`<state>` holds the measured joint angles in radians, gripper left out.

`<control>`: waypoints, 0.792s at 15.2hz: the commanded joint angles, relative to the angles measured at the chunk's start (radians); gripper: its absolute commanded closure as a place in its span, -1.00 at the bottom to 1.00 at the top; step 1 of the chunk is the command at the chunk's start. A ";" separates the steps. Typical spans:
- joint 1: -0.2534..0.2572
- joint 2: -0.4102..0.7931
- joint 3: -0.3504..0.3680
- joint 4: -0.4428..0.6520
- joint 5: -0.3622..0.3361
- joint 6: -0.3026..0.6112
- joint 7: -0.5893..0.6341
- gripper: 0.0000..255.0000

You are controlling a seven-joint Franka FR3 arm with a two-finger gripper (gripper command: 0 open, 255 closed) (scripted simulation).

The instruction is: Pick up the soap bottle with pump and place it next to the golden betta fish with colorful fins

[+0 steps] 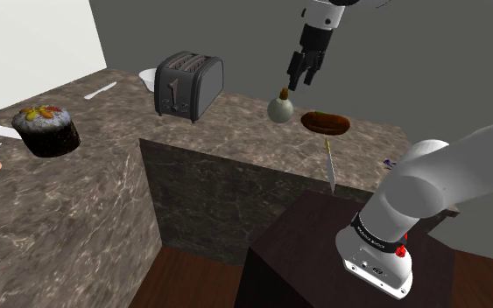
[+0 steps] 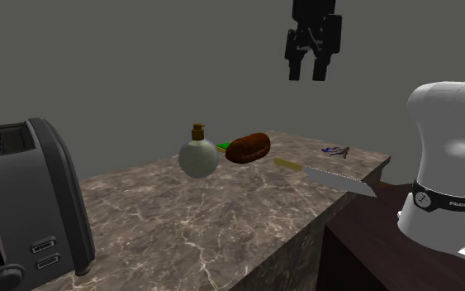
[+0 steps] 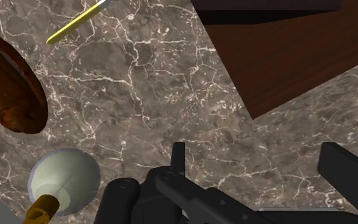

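Nothing is done yet: the end effector point(image 1: 301, 80) is held wide and empty over the tabletop point(image 1: 235, 122), where the pump soap bottle point(image 1: 280, 108) is seen upright just beside a brown loaf point(image 1: 326, 123).

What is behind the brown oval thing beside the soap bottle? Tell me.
A green sliver shows at the edge of the brown oval thing, towards the soap bottle. The rest is covered by the brown body; what it is cannot be told.
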<state>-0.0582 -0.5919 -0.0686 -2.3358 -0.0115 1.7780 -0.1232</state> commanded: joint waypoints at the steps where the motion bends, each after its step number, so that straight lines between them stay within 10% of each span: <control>1: -0.010 0.058 -0.027 0.027 -0.010 0.029 -0.032 -1.00; 12: -0.057 0.409 -0.176 0.232 -0.003 0.161 -0.229 -1.00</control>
<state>-0.1077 -0.2230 -0.2258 -2.1357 -0.0197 1.9326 -0.3235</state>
